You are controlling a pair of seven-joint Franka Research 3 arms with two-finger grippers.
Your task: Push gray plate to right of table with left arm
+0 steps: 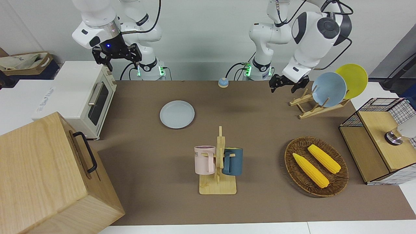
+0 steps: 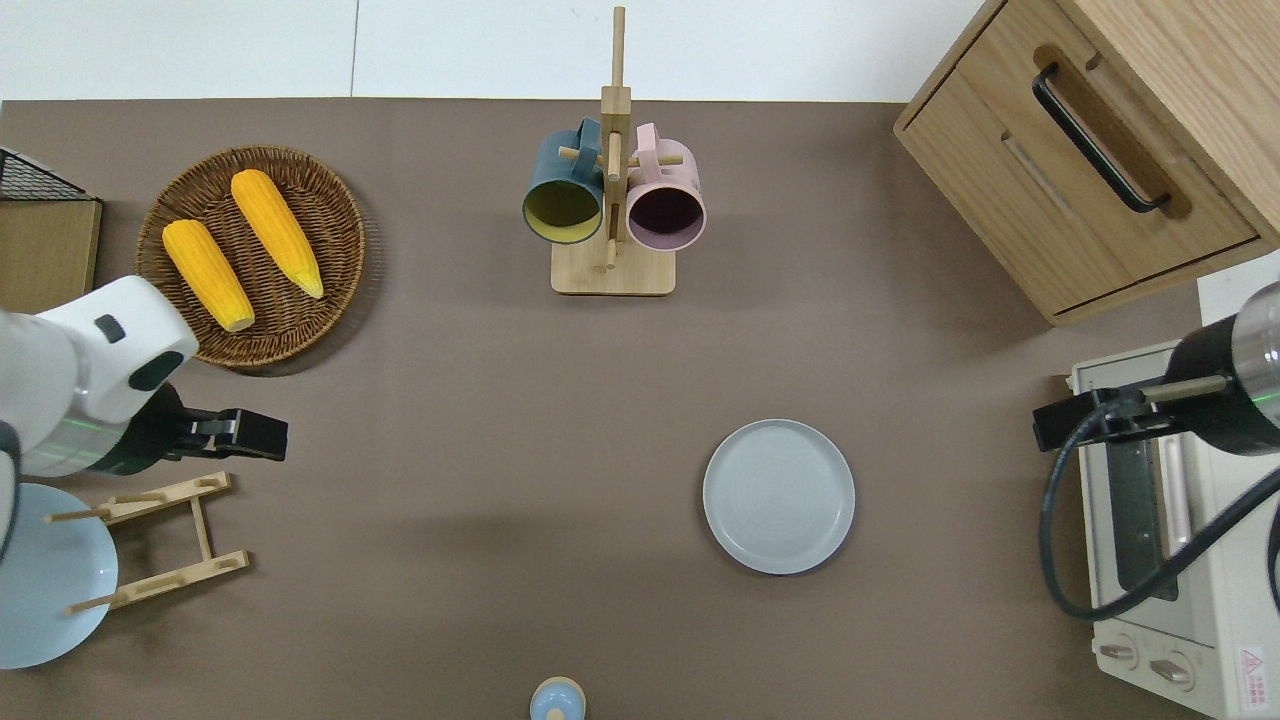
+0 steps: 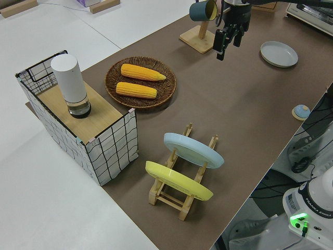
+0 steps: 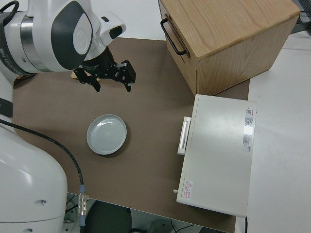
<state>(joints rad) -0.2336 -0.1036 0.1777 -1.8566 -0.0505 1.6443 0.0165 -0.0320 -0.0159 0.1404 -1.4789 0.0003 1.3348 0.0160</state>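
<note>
Your left gripper [image 2: 262, 437] hangs in the air toward the left arm's end of the table [image 2: 450, 500], over bare brown cloth between the corn basket [image 2: 345, 225] and the wooden dish rack [image 2: 165, 540]; its fingers are spread. The rack holds a light-blue plate [image 1: 329, 89] and a yellow plate [image 1: 354, 79] on edge. Mid-table, the mug tree [image 2: 612, 200] carries a dark teal mug [image 2: 563, 195] and a pink mug [image 2: 667, 200]. Your gray plate [image 2: 779, 496] lies flat and untouched, nearer to the robots than the mug tree and toward the right arm's end, well apart from the left gripper. At that end stand the white toaster oven [image 2: 1180, 560] and a wooden cabinet [image 2: 1100, 160]; your right arm is parked, its gripper [image 1: 117, 55] with fingers spread.
</note>
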